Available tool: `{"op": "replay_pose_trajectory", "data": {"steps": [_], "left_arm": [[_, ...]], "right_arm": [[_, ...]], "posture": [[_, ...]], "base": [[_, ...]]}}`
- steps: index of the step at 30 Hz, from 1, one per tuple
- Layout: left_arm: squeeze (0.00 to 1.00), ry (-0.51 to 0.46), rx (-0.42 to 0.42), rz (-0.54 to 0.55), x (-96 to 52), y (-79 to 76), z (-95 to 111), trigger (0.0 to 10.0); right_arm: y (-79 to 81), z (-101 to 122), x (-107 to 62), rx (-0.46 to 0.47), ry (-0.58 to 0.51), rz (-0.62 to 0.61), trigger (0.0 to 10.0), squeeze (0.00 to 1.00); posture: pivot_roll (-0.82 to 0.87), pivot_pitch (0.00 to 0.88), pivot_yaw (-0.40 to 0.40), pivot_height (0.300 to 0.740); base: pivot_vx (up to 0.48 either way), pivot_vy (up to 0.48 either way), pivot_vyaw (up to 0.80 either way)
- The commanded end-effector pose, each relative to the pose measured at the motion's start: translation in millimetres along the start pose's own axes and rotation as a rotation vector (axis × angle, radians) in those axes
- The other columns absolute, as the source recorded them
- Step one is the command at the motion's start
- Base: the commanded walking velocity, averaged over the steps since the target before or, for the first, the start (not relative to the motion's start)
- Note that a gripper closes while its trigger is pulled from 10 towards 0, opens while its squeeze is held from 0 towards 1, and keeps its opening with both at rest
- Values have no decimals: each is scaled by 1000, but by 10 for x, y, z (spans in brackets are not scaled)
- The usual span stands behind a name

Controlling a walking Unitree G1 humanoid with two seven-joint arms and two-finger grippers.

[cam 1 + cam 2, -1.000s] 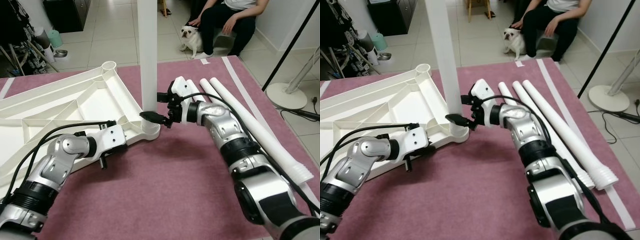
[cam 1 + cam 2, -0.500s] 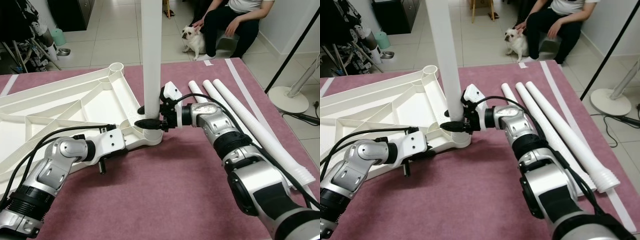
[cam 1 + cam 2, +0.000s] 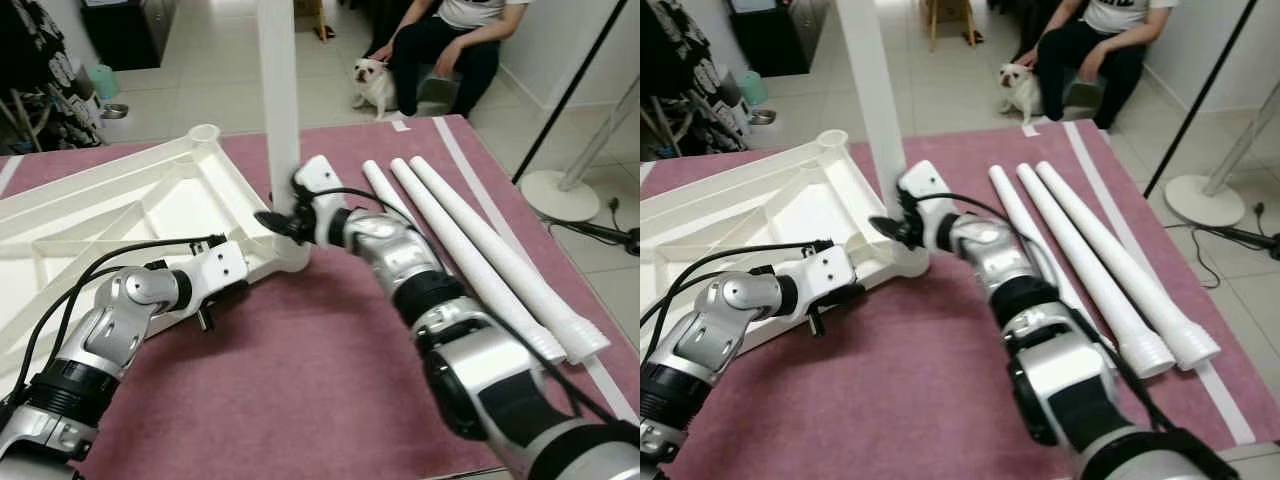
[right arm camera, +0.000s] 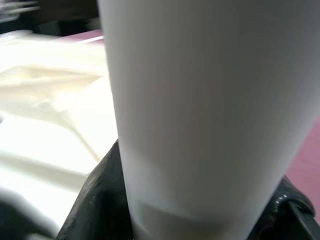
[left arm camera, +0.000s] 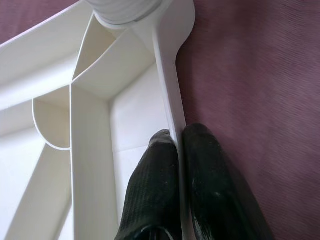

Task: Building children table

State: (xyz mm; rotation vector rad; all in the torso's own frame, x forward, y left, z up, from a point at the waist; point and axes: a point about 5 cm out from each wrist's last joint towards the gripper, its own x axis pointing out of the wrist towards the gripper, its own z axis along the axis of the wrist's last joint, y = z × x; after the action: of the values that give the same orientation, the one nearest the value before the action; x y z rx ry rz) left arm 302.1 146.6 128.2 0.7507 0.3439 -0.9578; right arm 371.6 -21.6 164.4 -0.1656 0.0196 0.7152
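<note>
Meanwhile right claw (image 3: 283, 215) clasps the upright leg (image 3: 277, 100); left claw (image 5: 179, 150) pinches the tabletop (image 3: 120, 215) rim.

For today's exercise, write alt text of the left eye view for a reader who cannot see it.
The right gripper clasps an upright white table leg just above the corner socket of an upside-down white tabletop on a maroon mat, while the left gripper pinches the tabletop's edge. Three more legs lie to the right; beyond, a seated person pets a small dog.
</note>
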Motion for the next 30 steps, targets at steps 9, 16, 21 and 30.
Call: {"op": "replay_pose_trajectory", "data": {"steps": [9,16,21,30], "left_arm": [[0,-148,131,-58,4,-21,391,10000],[0,-125,114,-64,-28,-61,317,10000],[0,-115,119,-84,-50,-100,279,10000],[0,-77,160,-203,-106,-368,106,10000]], "right_arm": [[142,-63,110,71,52,-243,10000,0],[127,24,65,34,-53,-157,10000,1000],[156,95,-24,7,-131,66,10000,0],[40,47,-344,-91,-102,488,10000,0]], "posture": [[91,0,77,740],[93,0,67,740],[92,0,67,740],[91,1,63,740]], "base": [[0,0,0],[0,0,0],[0,0,0],[0,0,0]]}}
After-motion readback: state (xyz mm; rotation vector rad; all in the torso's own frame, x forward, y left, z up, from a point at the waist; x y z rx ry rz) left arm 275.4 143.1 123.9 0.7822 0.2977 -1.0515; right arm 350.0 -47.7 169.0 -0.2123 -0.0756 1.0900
